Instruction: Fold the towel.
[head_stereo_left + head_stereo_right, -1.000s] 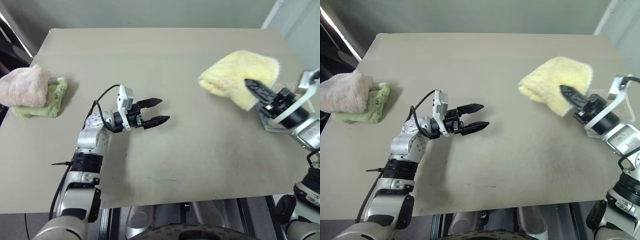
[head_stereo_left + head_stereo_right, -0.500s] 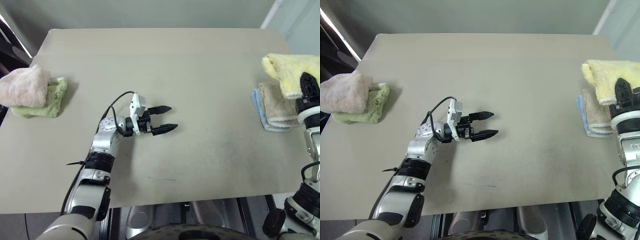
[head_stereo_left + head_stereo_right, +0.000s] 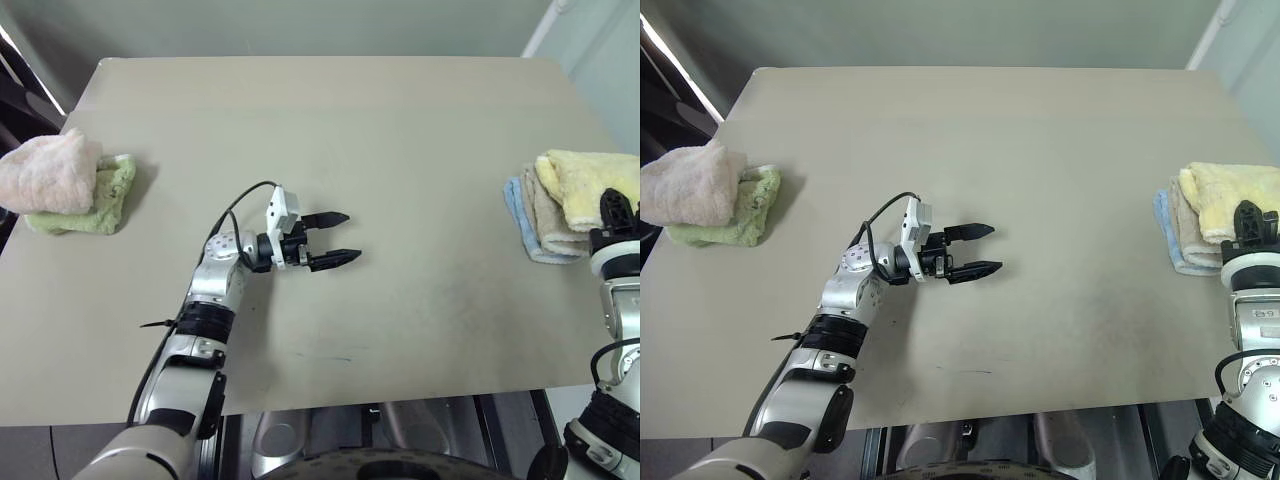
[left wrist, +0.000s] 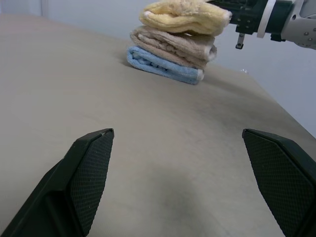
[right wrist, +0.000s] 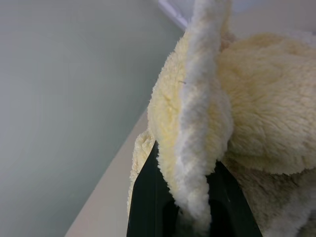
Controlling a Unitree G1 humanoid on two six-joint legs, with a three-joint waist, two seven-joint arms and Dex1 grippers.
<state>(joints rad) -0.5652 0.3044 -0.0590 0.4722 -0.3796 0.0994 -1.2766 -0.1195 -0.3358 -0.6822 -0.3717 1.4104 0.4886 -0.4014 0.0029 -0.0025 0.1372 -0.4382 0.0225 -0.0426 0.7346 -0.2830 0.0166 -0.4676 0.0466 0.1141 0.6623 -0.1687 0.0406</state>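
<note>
At the right edge of the frame, our right gripper [image 3: 1255,222] is clamped on the near edge of the folded pale yellow towel [image 3: 585,182]. The towel rests on top of a beige towel [image 4: 173,46] and a blue towel [image 4: 160,65], stacked at the right edge of the table [image 3: 400,140]. The towel extends up-frame from the gripper, so releasing and backing off toward the lower frame looks like what remains. Our left gripper [image 3: 330,240] hovers at centre frame, fingers spread, empty, pointing right, well apart from the stack. Pink and green towels [image 3: 70,185] sit far left.
</note>
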